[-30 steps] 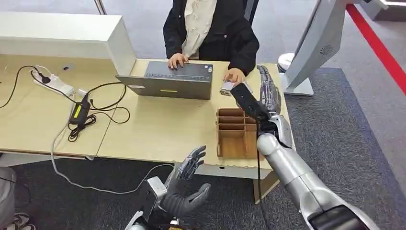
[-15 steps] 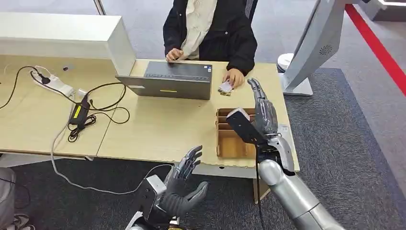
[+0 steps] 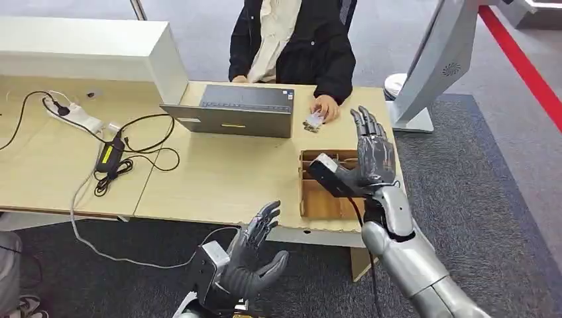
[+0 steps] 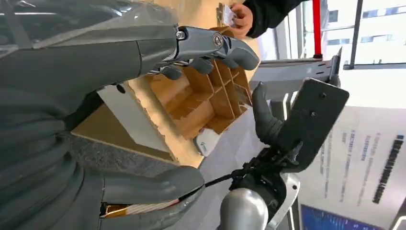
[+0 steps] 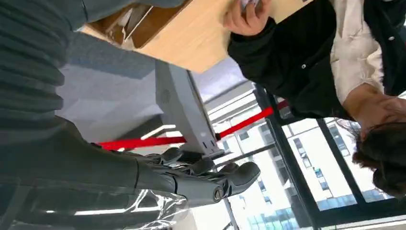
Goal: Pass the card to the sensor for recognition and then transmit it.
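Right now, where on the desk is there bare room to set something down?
Bare desk lies between the laptop and the cardboard organizer. The left end is crowded with cables and a power strip.

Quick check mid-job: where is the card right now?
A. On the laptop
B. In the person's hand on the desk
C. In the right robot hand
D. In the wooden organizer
B: the card sits in the person's hand beside the laptop; the right robot hand is raised, open and empty above the wooden organizer.
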### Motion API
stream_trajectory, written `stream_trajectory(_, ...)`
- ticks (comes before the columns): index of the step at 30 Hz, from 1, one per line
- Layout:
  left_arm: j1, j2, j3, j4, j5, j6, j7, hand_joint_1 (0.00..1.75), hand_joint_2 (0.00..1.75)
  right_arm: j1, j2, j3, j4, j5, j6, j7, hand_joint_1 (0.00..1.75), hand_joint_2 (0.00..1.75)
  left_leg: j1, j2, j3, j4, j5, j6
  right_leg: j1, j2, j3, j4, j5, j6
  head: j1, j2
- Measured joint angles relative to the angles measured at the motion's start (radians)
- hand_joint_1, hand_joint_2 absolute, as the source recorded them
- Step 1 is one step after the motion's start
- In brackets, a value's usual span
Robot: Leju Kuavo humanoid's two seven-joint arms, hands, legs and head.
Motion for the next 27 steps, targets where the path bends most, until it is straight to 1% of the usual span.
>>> stream_trajectory(2, 0.000, 0.000, 0.000, -0.002, -0.002, 0.000, -0.002, 0.00, 1.75, -0.019, 0.001, 0.004, 0.038, 0.040, 0.000, 0.011, 0.00, 1.75, 0.000, 0.000, 0.000, 0.000, 0.000, 0.000, 0.000, 0.000, 0.000, 0.000, 0.000, 0.000, 0.000, 0.000)
stream_trajectory(7, 0.004, 0.000, 0.000, -0.003, -0.008, 0.014, -0.004, 0.00, 1.75, -0.048, 0.008, 0.012, 0.105, 0.074, -0.006, 0.014, 0.00, 1.75, 0.000, 0.000, 0.000, 0.000, 0.000, 0.000, 0.000, 0.000, 0.000, 0.000, 0.000, 0.000, 0.000, 0.000)
stream_trajectory(11, 0.011, 0.004, 0.000, -0.011, -0.021, 0.037, 0.000, 0.00, 1.75, -0.069, 0.021, 0.019, 0.158, 0.070, -0.018, 0.006, 0.00, 1.75, 0.000, 0.000, 0.000, 0.000, 0.000, 0.000, 0.000, 0.000, 0.000, 0.000, 0.000, 0.000, 0.000, 0.000)
stream_trajectory(17, 0.018, 0.008, 0.000, -0.019, -0.029, 0.053, 0.002, 0.00, 1.75, -0.087, 0.040, 0.026, 0.213, 0.064, -0.018, -0.006, 0.00, 1.75, 0.000, 0.000, 0.000, 0.000, 0.000, 0.000, 0.000, 0.000, 0.000, 0.000, 0.000, 0.000, 0.000, 0.000)
stream_trajectory(27, 0.028, 0.011, 0.000, -0.029, -0.040, 0.073, 0.002, 0.00, 1.75, -0.100, 0.054, 0.036, 0.269, 0.057, -0.005, -0.027, 0.00, 1.75, 0.000, 0.000, 0.000, 0.000, 0.000, 0.000, 0.000, 0.000, 0.000, 0.000, 0.000, 0.000, 0.000, 0.000)
